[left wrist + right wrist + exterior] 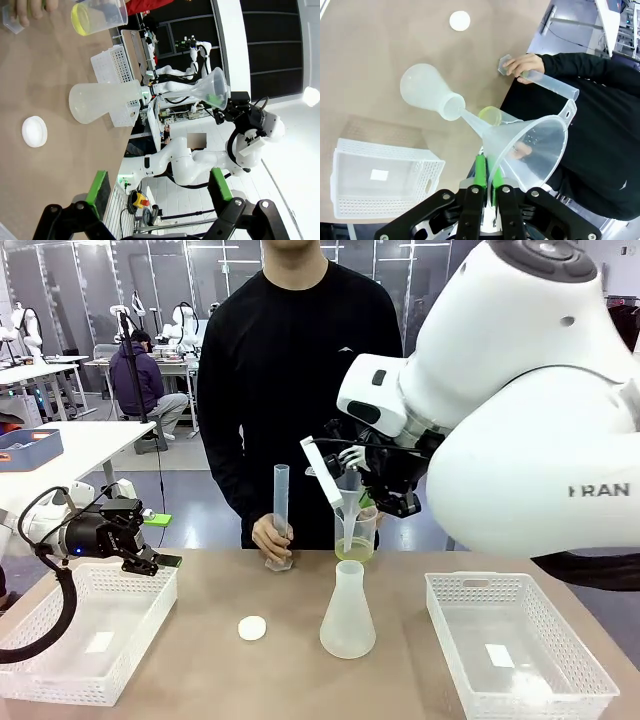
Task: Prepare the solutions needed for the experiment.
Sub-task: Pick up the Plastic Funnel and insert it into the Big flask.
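Note:
The solutions are a shallow pale yellow-green layer (354, 553) in a clear beaker (356, 533) at the table's far side, also seen as the beaker (97, 17) and beaker (492, 116). My right gripper (385, 485) (487, 167) is shut on the rim of a clear plastic funnel (349, 506) (530, 145), held in the air above the empty conical flask (347, 612) (427, 90). The person's hand (272, 537) holds an upright measuring cylinder (281, 508) on the table. My left gripper (160, 558) (160, 185) hangs open and empty over the left basket.
A white round cap (252, 628) lies on the table left of the flask. White mesh baskets stand at the left (60, 680) and right (580, 665) front corners. The person stands close behind the far edge.

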You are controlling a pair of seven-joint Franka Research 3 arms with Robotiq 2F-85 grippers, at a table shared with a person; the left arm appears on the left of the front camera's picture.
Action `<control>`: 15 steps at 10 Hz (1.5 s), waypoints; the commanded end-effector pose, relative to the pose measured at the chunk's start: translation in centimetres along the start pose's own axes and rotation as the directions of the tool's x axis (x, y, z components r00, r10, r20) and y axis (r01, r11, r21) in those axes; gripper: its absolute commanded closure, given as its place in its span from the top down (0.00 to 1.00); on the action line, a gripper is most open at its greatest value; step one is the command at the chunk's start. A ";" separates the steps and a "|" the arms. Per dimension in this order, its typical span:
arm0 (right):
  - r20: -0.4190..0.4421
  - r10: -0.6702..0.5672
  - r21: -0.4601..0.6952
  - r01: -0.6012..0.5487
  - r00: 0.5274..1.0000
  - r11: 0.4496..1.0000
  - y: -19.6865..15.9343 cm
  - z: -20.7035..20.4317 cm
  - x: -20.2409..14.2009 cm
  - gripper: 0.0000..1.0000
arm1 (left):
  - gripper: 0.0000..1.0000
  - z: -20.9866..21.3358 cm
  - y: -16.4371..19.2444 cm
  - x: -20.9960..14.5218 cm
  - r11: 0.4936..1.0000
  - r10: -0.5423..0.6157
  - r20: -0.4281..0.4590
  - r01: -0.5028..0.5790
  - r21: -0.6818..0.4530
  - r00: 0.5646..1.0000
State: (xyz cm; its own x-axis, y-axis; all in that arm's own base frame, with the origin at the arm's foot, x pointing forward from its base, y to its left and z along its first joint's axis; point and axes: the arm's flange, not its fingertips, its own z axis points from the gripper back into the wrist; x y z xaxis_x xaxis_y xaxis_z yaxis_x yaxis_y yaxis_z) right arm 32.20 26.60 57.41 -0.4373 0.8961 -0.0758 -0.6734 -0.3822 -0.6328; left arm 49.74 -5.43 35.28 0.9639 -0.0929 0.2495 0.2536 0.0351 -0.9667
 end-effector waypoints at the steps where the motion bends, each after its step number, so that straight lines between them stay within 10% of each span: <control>1: -0.040 0.008 -0.005 -0.008 0.999 1.000 0.0 -0.5 0.0 0.04 | 1.00 0.0 -0.2 0.0 1.000 -0.001 -0.001 0.001 0.001 1.000; 15: -0.063 -0.120 0.021 0.122 0.991 0.992 0.7 -5.7 -0.6 0.04 | 1.00 0.0 -0.2 0.0 1.000 -0.001 -0.001 0.001 0.001 1.000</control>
State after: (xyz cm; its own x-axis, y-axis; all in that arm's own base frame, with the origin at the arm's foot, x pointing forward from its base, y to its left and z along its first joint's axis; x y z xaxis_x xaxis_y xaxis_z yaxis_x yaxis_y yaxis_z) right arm 35.27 26.47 53.40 -0.3488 0.9361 -0.0455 -0.7405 -0.3050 -0.5988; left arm 49.74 -5.43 35.28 0.9639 -0.0928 0.2495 0.2536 0.0351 -0.9667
